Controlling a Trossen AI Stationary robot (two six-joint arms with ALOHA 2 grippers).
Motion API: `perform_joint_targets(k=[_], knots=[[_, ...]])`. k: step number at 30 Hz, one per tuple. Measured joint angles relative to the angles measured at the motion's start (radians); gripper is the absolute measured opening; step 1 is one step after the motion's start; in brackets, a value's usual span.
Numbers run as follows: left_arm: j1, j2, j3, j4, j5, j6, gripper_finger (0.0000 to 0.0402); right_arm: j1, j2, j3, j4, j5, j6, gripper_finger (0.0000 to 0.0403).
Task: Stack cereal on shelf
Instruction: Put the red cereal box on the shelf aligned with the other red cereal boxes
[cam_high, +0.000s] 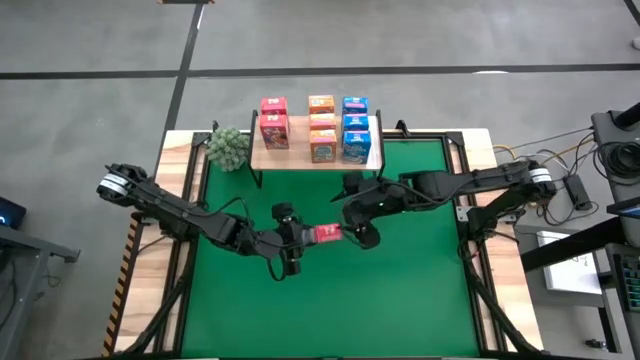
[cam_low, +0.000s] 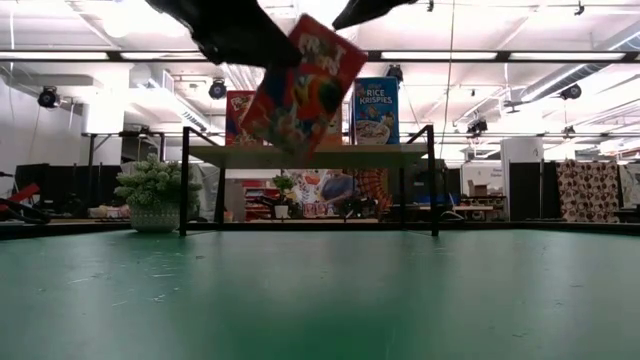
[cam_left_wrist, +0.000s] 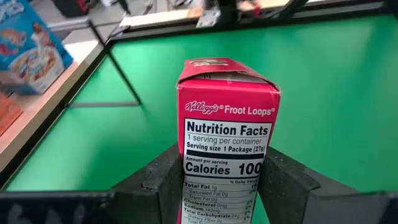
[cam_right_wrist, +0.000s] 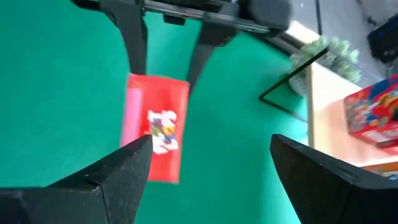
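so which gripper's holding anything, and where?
Left gripper clamps the red Froot Loops box by its two broad faces, near one end. Right gripper open, empty.

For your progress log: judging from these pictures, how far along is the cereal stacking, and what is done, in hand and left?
Nearly done. Eight boxes already sit on the shelf: two red, three orange, three blue. In hand: the left gripper grips the last red box above the green mat, while the right gripper stands open beside it. Left: that box must still go onto the red pile.
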Motion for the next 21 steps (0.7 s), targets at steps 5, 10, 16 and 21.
perform_joint_targets(k=[5,10,16,21], knots=[[-0.053,-0.026,0.000,0.002,-0.020,0.028,0.0158,-0.027,-0.046,-0.030,0.002,-0.090,0.005,0.0305],[-0.095,-0.075,0.000,-0.001,-0.057,0.054,0.0158,-0.058,-0.067,-0.093,0.066,-0.212,0.038,0.0302],[-0.137,-0.152,-0.002,-0.040,-0.070,0.095,0.0158,-0.061,-0.068,-0.151,0.145,-0.228,0.046,0.0300],[-0.159,-0.227,-0.002,-0.124,-0.119,0.109,0.0158,-0.061,-0.068,-0.183,0.204,-0.235,0.058,0.0299]])
